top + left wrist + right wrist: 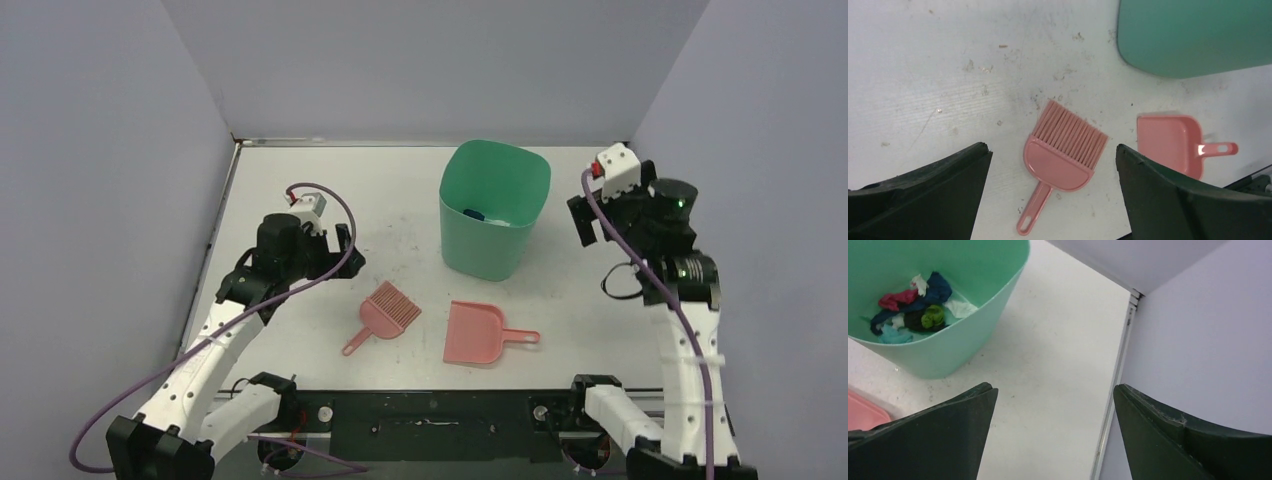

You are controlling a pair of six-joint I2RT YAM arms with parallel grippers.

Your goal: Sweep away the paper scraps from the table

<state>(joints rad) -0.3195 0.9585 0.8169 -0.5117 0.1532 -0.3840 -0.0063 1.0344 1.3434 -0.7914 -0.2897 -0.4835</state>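
The paper scraps (913, 305), red, blue, white, green and cyan, lie heaped at the bottom of a green bin (958, 345); the top view shows only a blue and a white bit of the paper scraps (474, 213) inside the bin (495, 240). On the white table (300, 190) lie a pink brush (385, 312) and a pink dustpan (475, 333), side by side near the front. My left gripper (347, 252) hovers open above and left of the brush (1063, 155), holding nothing. My right gripper (582, 220) is open and empty, raised right of the bin. No scraps show on the table.
Grey-lilac walls close in the table on three sides. The metal-framed right edge (1118, 390) runs just under my right gripper (1054, 387). The table (923, 75) carries faint scuff marks and specks around the brush. The dustpan (1170, 142) lies right of the brush, below the bin (1193, 35).
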